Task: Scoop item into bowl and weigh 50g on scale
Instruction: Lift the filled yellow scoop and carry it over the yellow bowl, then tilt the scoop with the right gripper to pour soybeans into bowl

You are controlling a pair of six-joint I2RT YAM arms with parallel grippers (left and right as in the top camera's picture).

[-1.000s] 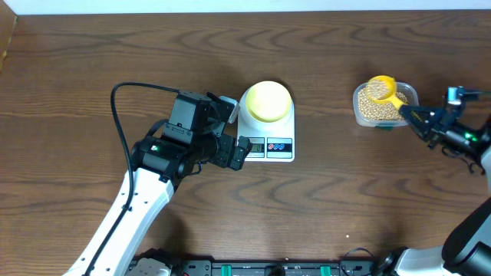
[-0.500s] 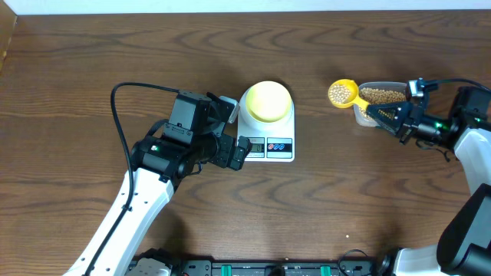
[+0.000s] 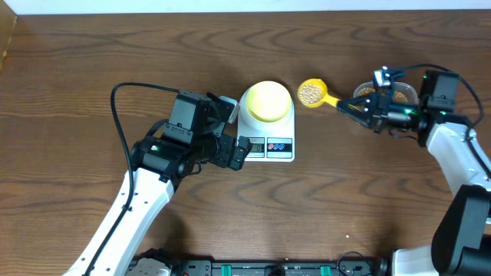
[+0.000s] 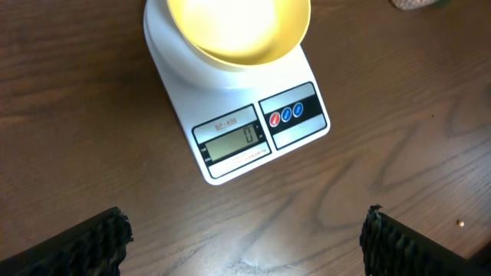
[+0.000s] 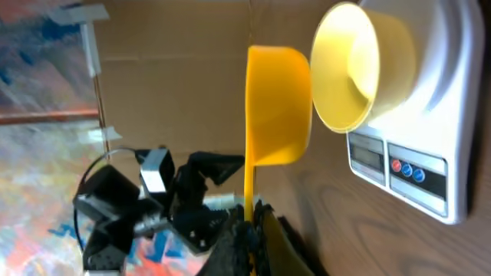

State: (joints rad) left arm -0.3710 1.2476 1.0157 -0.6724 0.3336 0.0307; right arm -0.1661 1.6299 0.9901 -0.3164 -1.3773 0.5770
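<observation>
The pale yellow-green bowl stands empty on the white scale, whose display reads zero. My right gripper is shut on the handle of a yellow scoop. The scoop is filled with tan beans and hangs in the air just right of the bowl. From the right wrist, the scoop is seen from the side beside the bowl and scale, with my gripper pinching its handle. My left gripper rests open, left of the scale, with nothing between its fingers.
A clear tub of beans sits at the right, partly hidden behind my right gripper. The left arm's black cable loops over the table at the left. Bare wooden tabletop lies in front of the scale.
My right gripper has carried the bean-filled scoop leftward from the tub to just beside the bowl. The left arm has stayed still.
</observation>
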